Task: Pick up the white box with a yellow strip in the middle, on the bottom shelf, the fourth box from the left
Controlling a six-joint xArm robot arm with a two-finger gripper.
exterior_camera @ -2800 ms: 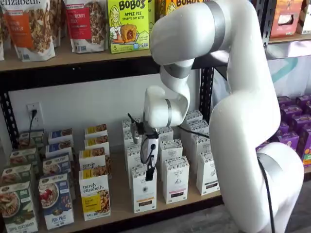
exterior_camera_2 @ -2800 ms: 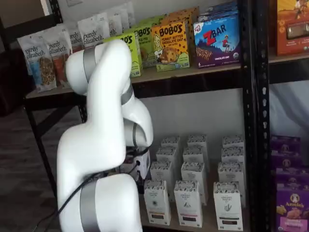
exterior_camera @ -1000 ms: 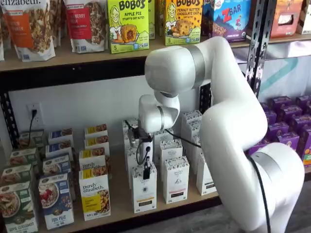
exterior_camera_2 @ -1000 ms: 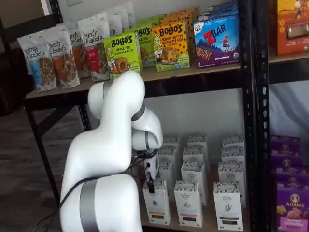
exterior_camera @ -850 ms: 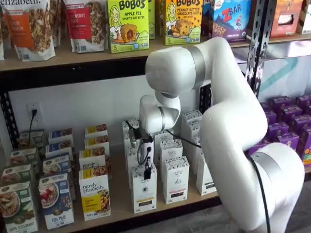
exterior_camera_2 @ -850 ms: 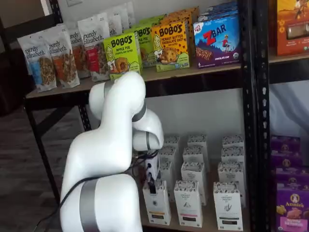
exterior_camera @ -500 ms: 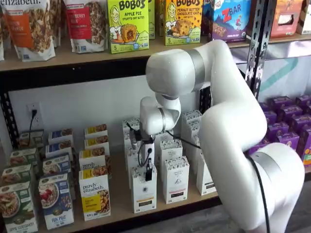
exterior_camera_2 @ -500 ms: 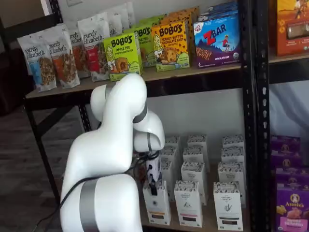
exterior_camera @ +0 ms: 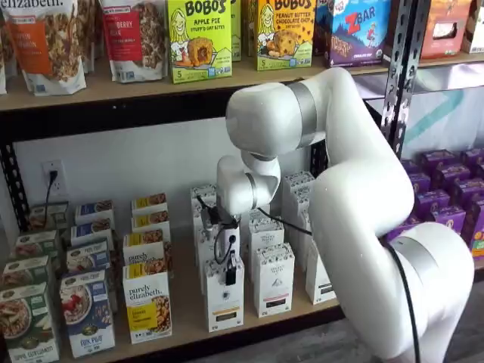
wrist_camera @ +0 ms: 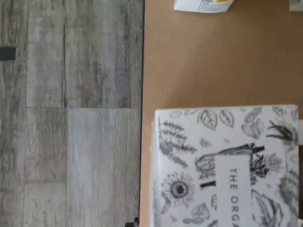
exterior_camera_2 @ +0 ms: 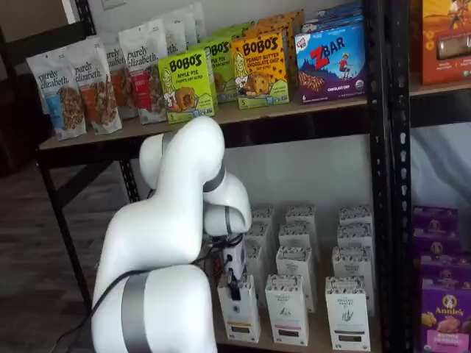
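Grey wood-plank floor point(wrist_camera: 71, 118) below the rack. White wall point(exterior_camera: 136, 162) behind, with a wall outlet point(exterior_camera: 51, 176) and a black plug in it. Black perforated post point(exterior_camera_2: 383, 169) upright at the rack's side. Dim, dark room corner point(exterior_camera_2: 22, 110) beyond. Soft, even light throughout.

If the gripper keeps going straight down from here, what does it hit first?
Most likely the patterned top of the white box: in both shelf views the gripper points down right at it. Depth is unclear; contact can't be confirmed.
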